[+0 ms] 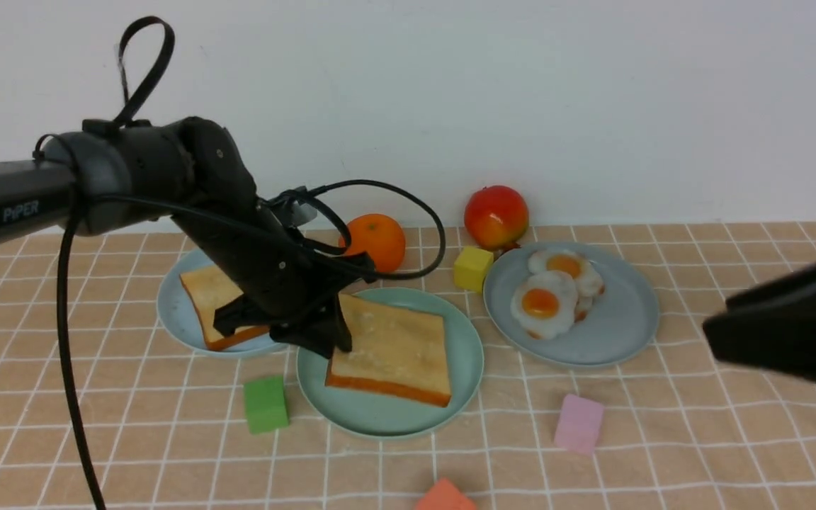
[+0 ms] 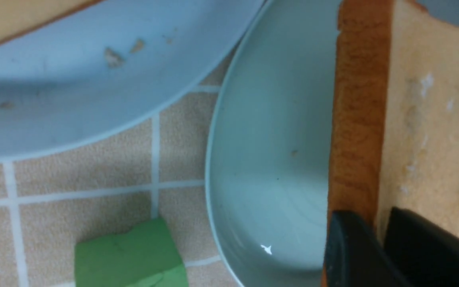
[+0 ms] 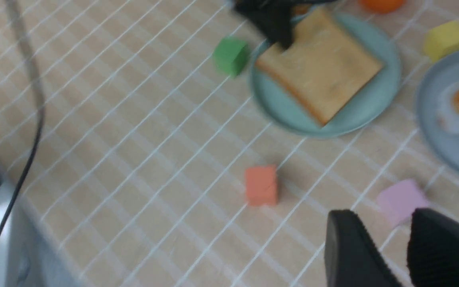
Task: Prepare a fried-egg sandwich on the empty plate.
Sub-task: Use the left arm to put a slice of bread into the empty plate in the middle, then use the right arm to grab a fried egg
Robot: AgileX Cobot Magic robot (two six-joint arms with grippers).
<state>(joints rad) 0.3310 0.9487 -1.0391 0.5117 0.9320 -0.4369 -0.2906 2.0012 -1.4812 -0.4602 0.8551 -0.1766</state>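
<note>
Tan checked cloth is covering the surface, with a plain white wall standing behind it.

1. Mint-green plate: sitting at the centre of the surface and carrying one toast slice, which is lying flat or nearly so, its near edge coming close to the front rim.
2. Left claw: reaching down from the left and releasing that slice at its left crust, the two fingers bracketing the edge in the left wrist view; opening on the bread, now letting go.
3. Second toast slice: waiting on the pale-blue plate, whose rim is lying just beside the mint-green one; the arm is partly hiding it.
4. Fried eggs: two, overlapping on the grey-blue plate to the right.
5. Right claw: hovering at the right, fingers a little apart, holding nothing.
6. Sundries: green cube near the plate's left rim.

Hazards, as judged: the slice may be clinging to the pads on release and getting dragged toward the rim. The withdrawing arm may be nudging the neighbouring plate. An egg laid off-centre may later slide off the smooth toast.
</note>
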